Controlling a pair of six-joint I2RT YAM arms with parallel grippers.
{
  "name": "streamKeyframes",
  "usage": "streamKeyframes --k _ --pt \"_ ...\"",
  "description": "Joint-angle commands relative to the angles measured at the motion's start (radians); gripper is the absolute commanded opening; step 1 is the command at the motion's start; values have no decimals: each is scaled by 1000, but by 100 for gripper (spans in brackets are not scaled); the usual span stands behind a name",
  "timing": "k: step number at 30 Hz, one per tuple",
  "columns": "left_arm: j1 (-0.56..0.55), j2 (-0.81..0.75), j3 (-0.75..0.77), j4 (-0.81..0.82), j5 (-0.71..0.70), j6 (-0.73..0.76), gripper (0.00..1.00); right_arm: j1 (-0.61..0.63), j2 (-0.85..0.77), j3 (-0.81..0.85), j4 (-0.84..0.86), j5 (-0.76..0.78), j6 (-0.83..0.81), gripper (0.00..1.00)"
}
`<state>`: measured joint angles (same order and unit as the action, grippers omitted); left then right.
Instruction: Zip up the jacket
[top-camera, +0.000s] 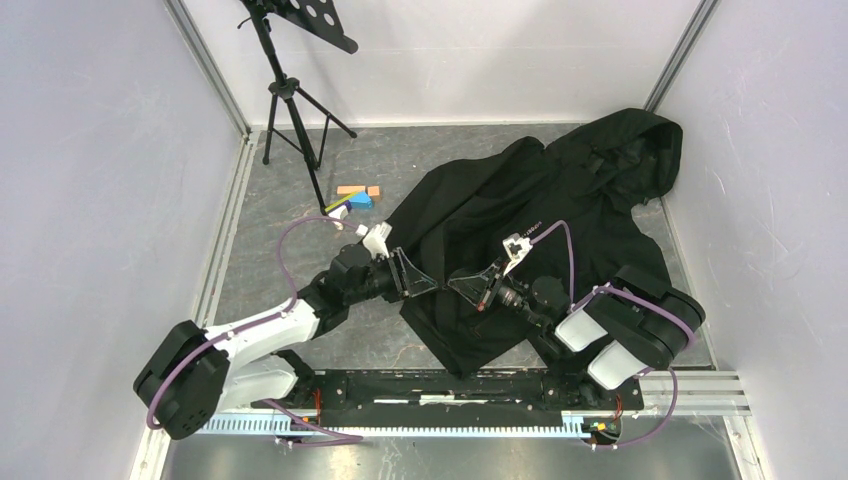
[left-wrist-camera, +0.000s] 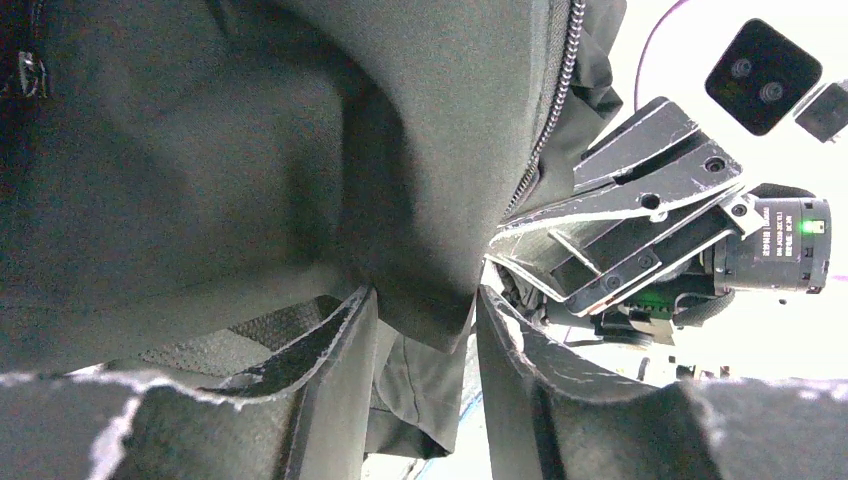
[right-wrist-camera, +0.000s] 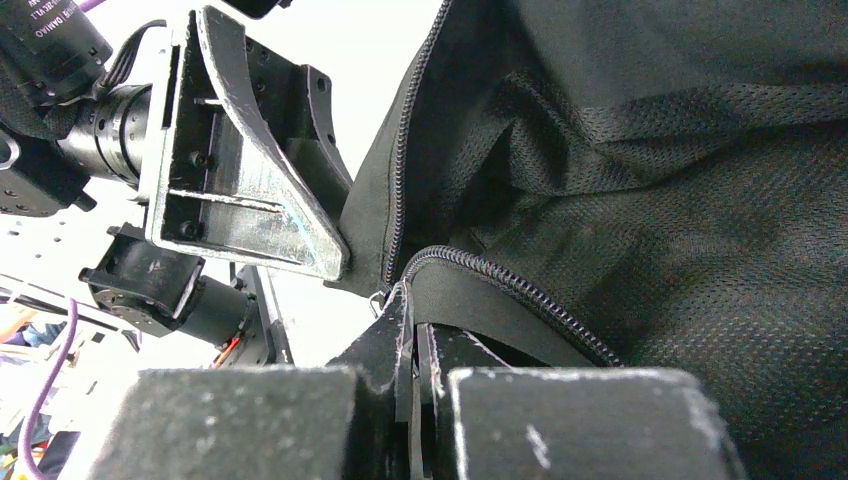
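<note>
Starting with the jacket (top-camera: 520, 210): sprawled black and rumpled over the grey table (top-camera: 300, 240), hood thrown toward the far right corner, hem drooping toward the arm bases, front not yet closed. Along its near left edge, an open front seam, zipper teeth (right-wrist-camera: 520, 295) curling bare in the right wrist view, so no zipping done so far, by the look of it. Clamped on that toothed tape, near its lower end: the right gripper (top-camera: 465, 284), fingers pressed tight together with the black strip pinched between, probably to hold one half of the zip steady and taut. Facing it nose to nose at the same jacket edge: the left gripper (top-camera: 425, 283), part open around a thick fold of the fabric, cloth bulging out between the pads (left-wrist-camera: 310, 370), likely for drawing the other front panel across and mating the two zip ends. Just beside the right fingertips, a small glint of metal (right-wrist-camera: 385, 297), perhaps the slider or the pin; too small to tell. Judged as the lining-up step, with seating the pin into the slider needed next, and a risk of slack cloth slipping or bunching in the teeth. Further out, off the jacket's left side: a few coloured blocks (top-camera: 357, 195); beyond them, well apart from the jacket, a black tripod stand (top-camera: 290, 110).
</note>
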<state>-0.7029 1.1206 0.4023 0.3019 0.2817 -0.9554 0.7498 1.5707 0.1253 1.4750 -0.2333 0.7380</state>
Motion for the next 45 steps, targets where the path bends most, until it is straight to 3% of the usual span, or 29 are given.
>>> streamKeyframes --k 1,11,15,18,22,28,35,45 --pt "-4 18 13 29 26 44 48 -1 11 17 301 -7 0 0" --pt "-10 54 43 28 34 86 51 6 9 23 294 -5 -6 0" --pt "-10 71 56 28 46 103 34 7 9 28 287 -4 -4 0" --pt "-10 75 58 24 63 127 11 12 6 31 271 13 5 0" --pt "-10 69 69 -26 97 195 3 15 -4 35 250 29 25 0" --pt "-12 90 74 -90 208 281 2 34 -37 52 186 50 40 0" --pt "-14 -28 7 -148 178 301 2 31 -122 24 101 137 109 0" --pt "-14 -142 -9 -194 180 279 2 77 -12 30 271 94 144 0"
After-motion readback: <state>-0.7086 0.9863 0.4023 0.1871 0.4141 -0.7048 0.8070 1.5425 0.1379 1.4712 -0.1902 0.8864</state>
